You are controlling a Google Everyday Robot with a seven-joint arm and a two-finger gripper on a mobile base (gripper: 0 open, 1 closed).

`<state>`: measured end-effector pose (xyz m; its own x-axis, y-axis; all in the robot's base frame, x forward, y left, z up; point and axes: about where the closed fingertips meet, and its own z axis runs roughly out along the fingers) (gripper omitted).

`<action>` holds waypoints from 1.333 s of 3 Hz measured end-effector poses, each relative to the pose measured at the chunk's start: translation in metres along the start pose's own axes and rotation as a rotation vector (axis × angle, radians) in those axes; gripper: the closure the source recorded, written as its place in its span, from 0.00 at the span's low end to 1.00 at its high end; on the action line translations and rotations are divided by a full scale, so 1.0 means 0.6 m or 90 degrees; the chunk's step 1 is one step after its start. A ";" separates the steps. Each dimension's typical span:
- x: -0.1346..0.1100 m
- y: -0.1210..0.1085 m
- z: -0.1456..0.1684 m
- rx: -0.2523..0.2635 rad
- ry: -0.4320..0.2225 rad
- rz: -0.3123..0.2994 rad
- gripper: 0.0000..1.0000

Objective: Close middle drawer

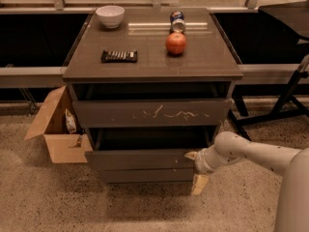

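**Desk:** What is on your screen, starting from the left?

**Me:** A cardboard box stands on the speckled floor, flaps open, just beside the cabinet's left flank. I can see some packets inside it. On the worktop there is a white bowl at the back left. A flat dark packet lies nearer the front, well apart from the bowl.

**Desk:** And further along?

**Me:** A can lies on its side at the back, right of centre. A red fruit sits just in front of it. They are very near, but I cannot tell whether they touch.

**Desk:** Where is the middle drawer?

**Me:** The middle drawer is under the scratched drawer and stands pulled out. Its flat grey front sits forward of the one above, and I look down into the dark hollow behind it. Beneath it is the lowest drawer front, set further back.

**Desk:** And your pincer?

**Me:** My pincer is at the right end of the middle drawer's front. It is released, with its two pale fingers spread apart. One lies by the front's top edge and the other hangs lower, beside the lowest front. Nothing is held between them. I cannot tell whether the upper one presses on the front or only lies next to it.

**Desk:** The arm?

**Me:** The pale arm reaches in from the right edge, low over the floor, with the wrist pointing left at the drawer.
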<state>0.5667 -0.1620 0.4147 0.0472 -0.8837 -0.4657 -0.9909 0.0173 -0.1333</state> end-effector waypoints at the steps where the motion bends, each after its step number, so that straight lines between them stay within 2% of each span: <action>1: 0.015 -0.017 -0.004 0.004 -0.012 0.005 0.00; 3: 0.054 -0.092 -0.013 0.015 -0.023 0.014 0.00; 4: 0.056 -0.102 -0.020 0.019 -0.024 0.010 0.00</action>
<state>0.6272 -0.1983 0.4178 0.0370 -0.8646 -0.5011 -0.9873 0.0459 -0.1521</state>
